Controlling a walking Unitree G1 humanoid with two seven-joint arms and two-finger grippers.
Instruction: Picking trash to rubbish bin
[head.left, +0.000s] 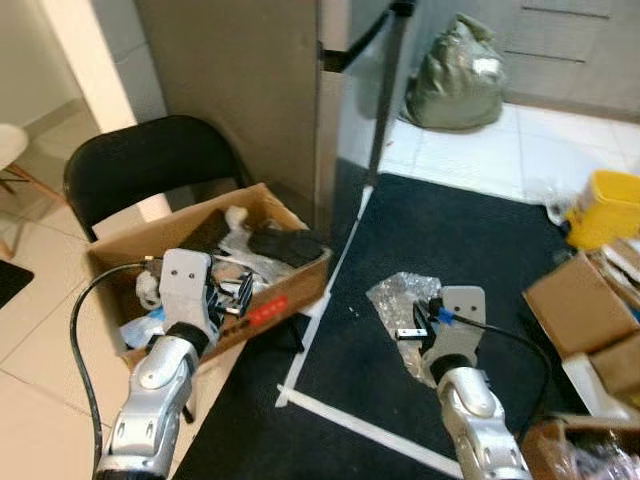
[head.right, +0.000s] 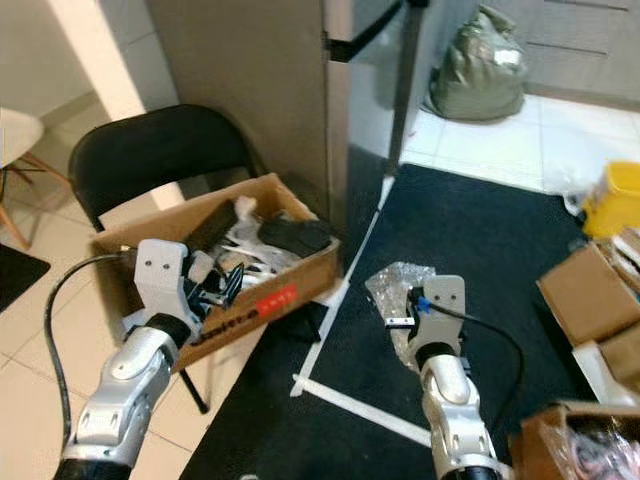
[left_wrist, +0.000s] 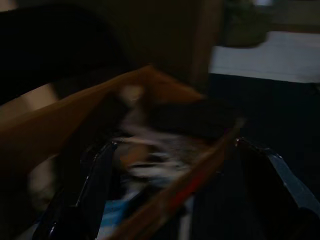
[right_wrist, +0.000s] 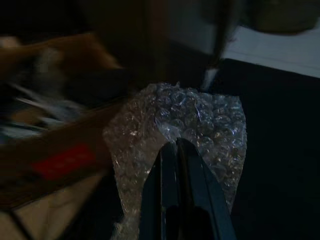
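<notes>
A crumpled sheet of clear bubble wrap (right_wrist: 200, 120) hangs above the black mat, and my right gripper (right_wrist: 177, 144) is shut on its lower edge. In the left eye view, the bubble wrap (head.left: 398, 296) is just right of an open cardboard box (head.left: 292, 298). The box rests on a black folding chair (head.left: 140, 160) and holds several pieces of trash, among them black items and white paper. My left gripper (left_wrist: 180, 150) is open, held over the near side of the box, with nothing between its fingers (head.left: 236, 290).
A tall grey cabinet (head.left: 250, 80) stands behind the box. A green sack (head.left: 455, 75) lies on the tiles at the back. At the right are a yellow tub (head.left: 605, 205) and open cardboard boxes (head.left: 580, 300). White tape lines (head.left: 350, 420) cross the black mat.
</notes>
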